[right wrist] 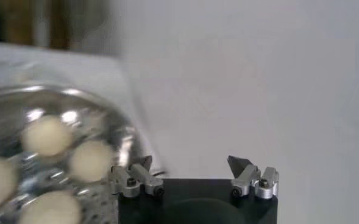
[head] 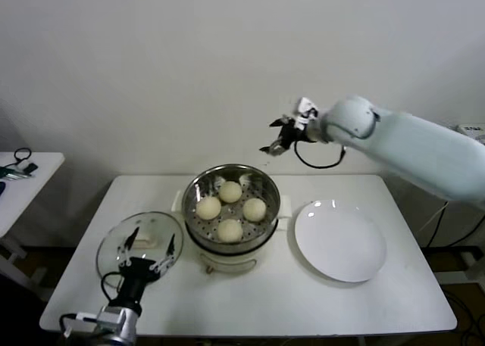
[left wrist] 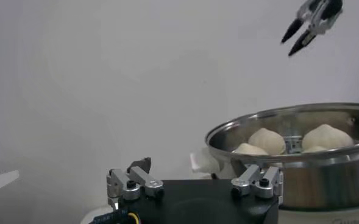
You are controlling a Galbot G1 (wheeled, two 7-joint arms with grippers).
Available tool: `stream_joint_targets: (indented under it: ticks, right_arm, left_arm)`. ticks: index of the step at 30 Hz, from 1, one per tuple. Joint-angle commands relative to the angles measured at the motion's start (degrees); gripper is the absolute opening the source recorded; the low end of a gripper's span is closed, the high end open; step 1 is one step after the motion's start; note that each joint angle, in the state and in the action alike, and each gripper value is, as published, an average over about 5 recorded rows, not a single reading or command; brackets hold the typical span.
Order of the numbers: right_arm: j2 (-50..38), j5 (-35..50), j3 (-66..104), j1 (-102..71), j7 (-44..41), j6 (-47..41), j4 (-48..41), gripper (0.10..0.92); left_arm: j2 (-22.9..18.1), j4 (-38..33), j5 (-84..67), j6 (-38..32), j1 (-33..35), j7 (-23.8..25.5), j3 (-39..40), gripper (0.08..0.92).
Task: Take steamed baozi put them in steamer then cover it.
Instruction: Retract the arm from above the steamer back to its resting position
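Four cream-white baozi (head: 230,208) sit on the perforated tray inside the shiny steel steamer (head: 198,181) on its cream base at the table's middle. They also show in the left wrist view (left wrist: 266,140) and the right wrist view (right wrist: 45,135). The clear glass cover (head: 114,246) with its cream handle lies flat on the table left of the steamer. My left gripper (head: 150,249) is open, raised over the cover's near right part. My right gripper (head: 274,136) is open and empty, raised above and behind the steamer's right side; it also shows in the left wrist view (left wrist: 307,27).
A flat white plate (head: 339,241) lies on the table right of the steamer. A small side table (head: 23,181) with dark items stands at the far left. A white wall runs behind the table.
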Motion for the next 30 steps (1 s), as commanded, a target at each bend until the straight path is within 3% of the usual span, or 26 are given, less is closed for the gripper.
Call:
stream_joint_targets:
  ticks: [1,8,20,22,27,30]
  right_arm:
    - [-15.61,-5.77,50.53,-49.92,13.30,10.46,9.35,0.823]
    - [-4.75,-15.56,76.17,-81.02,11.41,27.63,10.46,0.823]
    - [19.25,-24.45,83.91,-95.66,7.82,44.65,7.67,0.823]
    - [21.82,-25.44,83.68,-96.84,7.65,46.69,7.27,0.823]
    - [26.54,-27.55,82.97,-99.99,7.74,49.95,6.83,0.823]
    - [28.09,-28.24,82.57,-101.86,7.83,49.21,6.88,0.823]
  left_arm:
    - [0.94,1.89,0.20,-0.48,-1.56,0.17,0.48,0.823]
    - [1.85,2.11,0.84,-0.57,-0.83,0.01,0.84,0.823]
    - [3.46,2.54,3.71,-3.17,1.07,-2.11,-0.03,0.823]
    - [3.95,2.79,8.17,-4.15,1.00,-4.12,-0.17,0.823]
    - [6.81,5.28,32.62,-6.40,0.15,-15.73,-1.31,0.823]
    - [8.68,8.08,42.69,-6.42,-0.70,-18.59,-2.17,0.823]
